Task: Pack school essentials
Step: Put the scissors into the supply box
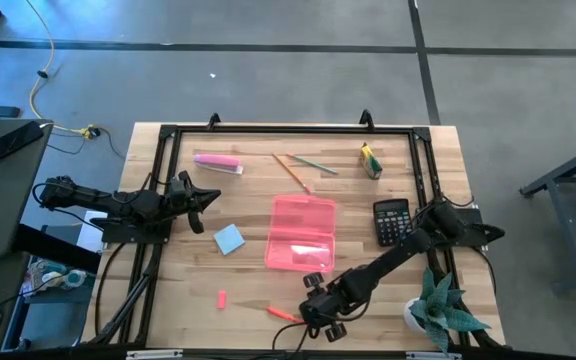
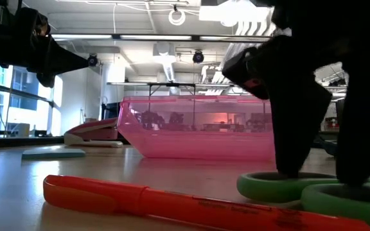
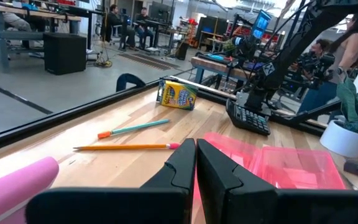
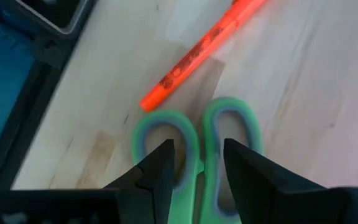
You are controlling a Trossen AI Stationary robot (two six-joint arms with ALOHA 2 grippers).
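The green-handled scissors (image 4: 231,109) lie flat on the table near its front edge, beside the orange-red pen (image 4: 197,51). My right gripper (image 4: 197,155) is open and slants down over the scissors' handles, one fingertip over each loop. The blades are hidden. My left gripper (image 3: 196,155) is shut and held level above the table's left side, touching nothing. An open pink case (image 1: 301,232) lies mid-table. Around it lie a light-blue note pad (image 1: 229,238), two pencils (image 1: 298,165), a yellow-green box (image 1: 370,160) and a tiny red piece (image 1: 222,298). My right gripper comes at the scissors' handle end from above, slanting. One finger (image 2: 293,147) reaches down into the green loop (image 2: 262,185), the other finger (image 2: 363,154) into the second loop (image 2: 339,197). I cannot tell whether either finger touches a loop. The scissors lie flat on the table.
A black calculator (image 1: 391,220) lies right of the case beside my right arm. A pink oblong bar (image 1: 218,162) lies at the far left. A potted plant (image 1: 438,310) stands at the front right corner. A black frame (image 1: 288,128) rims the table.
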